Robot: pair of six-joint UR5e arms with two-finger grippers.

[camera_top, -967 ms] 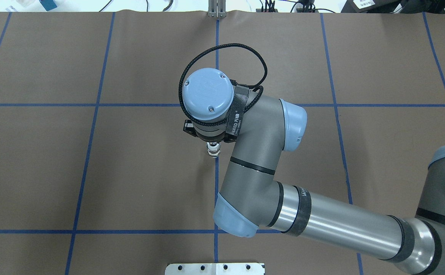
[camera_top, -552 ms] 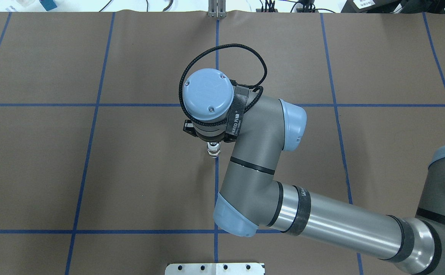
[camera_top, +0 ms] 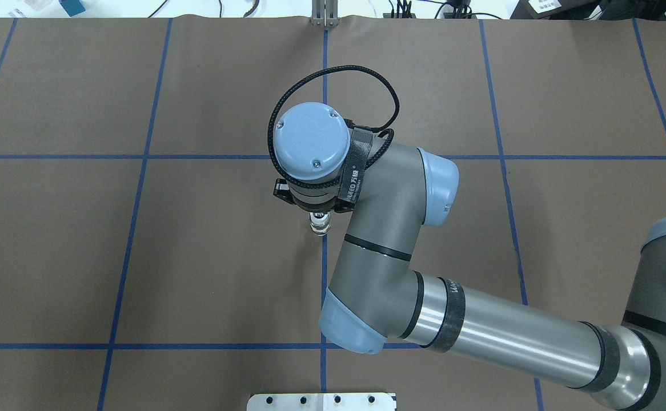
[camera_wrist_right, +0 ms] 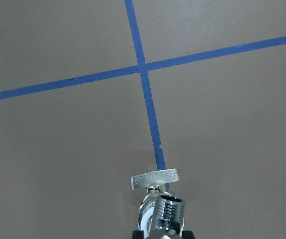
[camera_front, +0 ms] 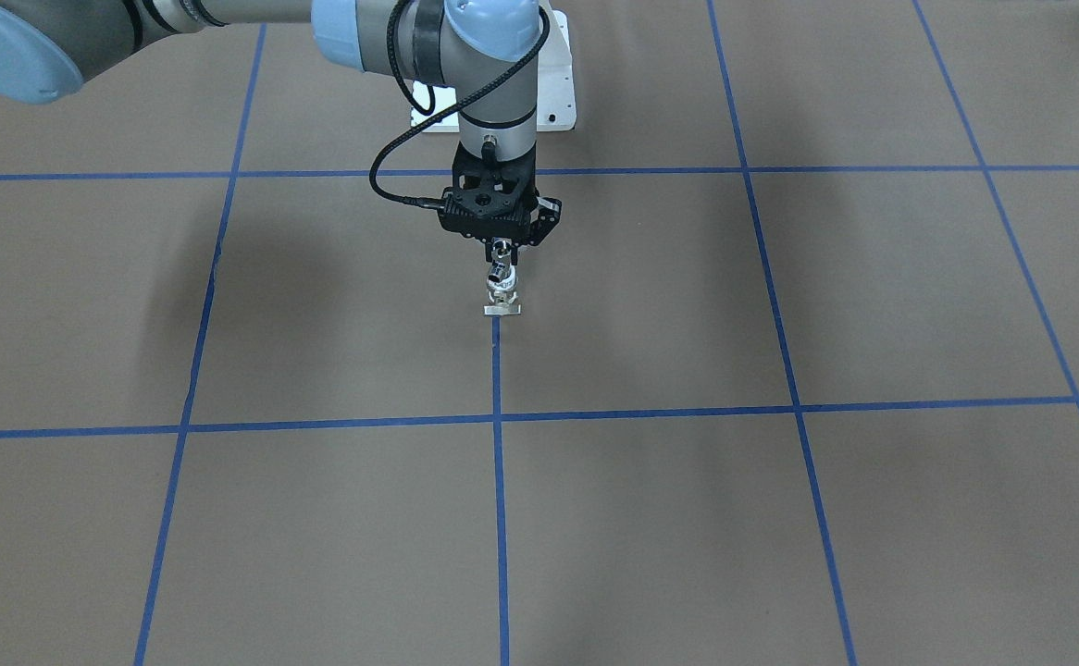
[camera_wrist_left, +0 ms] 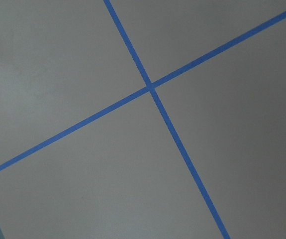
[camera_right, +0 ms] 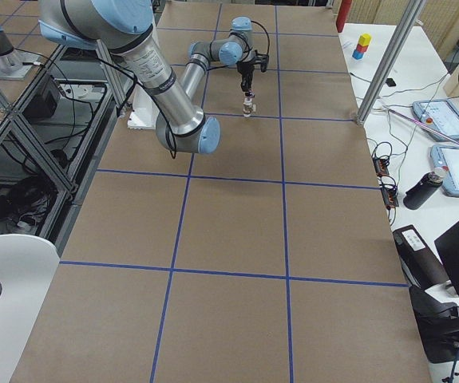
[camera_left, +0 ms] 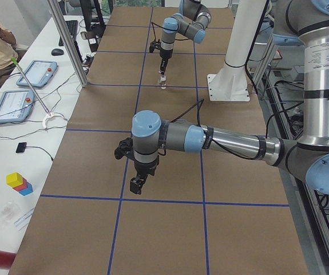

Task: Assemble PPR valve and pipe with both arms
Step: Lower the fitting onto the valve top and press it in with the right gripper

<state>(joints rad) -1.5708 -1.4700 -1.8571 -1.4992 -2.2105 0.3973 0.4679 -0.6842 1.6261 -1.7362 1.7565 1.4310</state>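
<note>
My right gripper [camera_front: 501, 246] points straight down over the table's middle and is shut on the upper end of the PPR valve [camera_front: 501, 277]. The valve hangs upright, its flat silvery tab [camera_front: 502, 309] lowest, at or just above the brown table. The right wrist view shows the tab [camera_wrist_right: 155, 179] and a threaded chrome body [camera_wrist_right: 165, 211]. The valve also shows in the overhead view [camera_top: 320, 224]. I cannot tell the pipe apart from the valve. My left gripper [camera_left: 137, 184] shows only in the exterior left view, above the table far from the valve; it is wide open.
The white pedestal [camera_front: 553, 92] stands behind the right gripper. Blue tape lines [camera_wrist_left: 150, 87] grid the brown table. A side bench with tablets [camera_left: 37, 73], coloured blocks [camera_left: 16, 182] and aluminium posts [camera_left: 67, 40] runs along the far table edge.
</note>
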